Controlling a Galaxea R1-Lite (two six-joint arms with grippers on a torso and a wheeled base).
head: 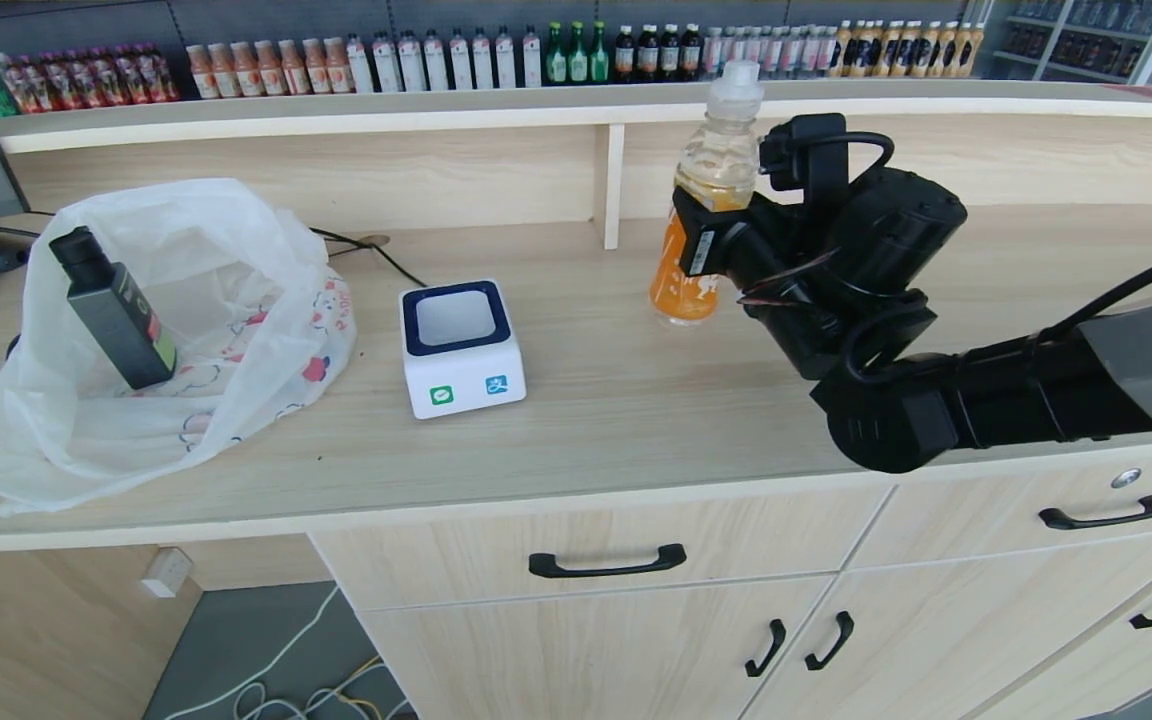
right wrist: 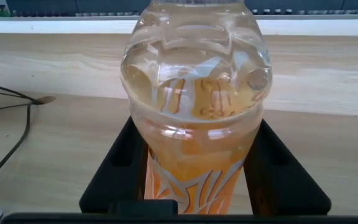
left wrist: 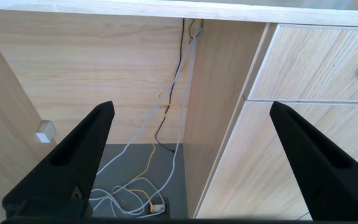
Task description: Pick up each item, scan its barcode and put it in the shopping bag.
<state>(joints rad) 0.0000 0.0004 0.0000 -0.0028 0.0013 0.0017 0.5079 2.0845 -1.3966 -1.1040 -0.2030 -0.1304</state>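
My R pincer (head: pixel 711 240) is clamped on the orange drink bottle (head: pixel 684 280), fingers closed to bottle width, one each side of the body at the label's top edge. The bottle is upright over the counter (head: pixel 596 430), well right of the scanner (head: pixel 461 345). Can't tell if its base is touching the top or just off it.

L pincer (left wrist: pixel 191 109) hangs wide open w/ nothing in it, below the counter and facing the cabinet (left wrist: pixel 303 68).

Next step, I judge: carry the bottle left and hold its barcode over the scanner's top window. No barcode shows yet, so I'd prob. need to tilt and roll the bottle till it faces the glass. Grip sits high on smooth plastic, so tilt slowly or it may slip.

The shopping bag (head: pixel 266 330) is at the far left w/ a dark bottle (head: pixel 114 310) already in it.

Print:
- Bottle: orange label w/ white pattern, no text legible.
- Scanner: one green and one blue icon on the front.
- Bag: red cartoon print, not readable.
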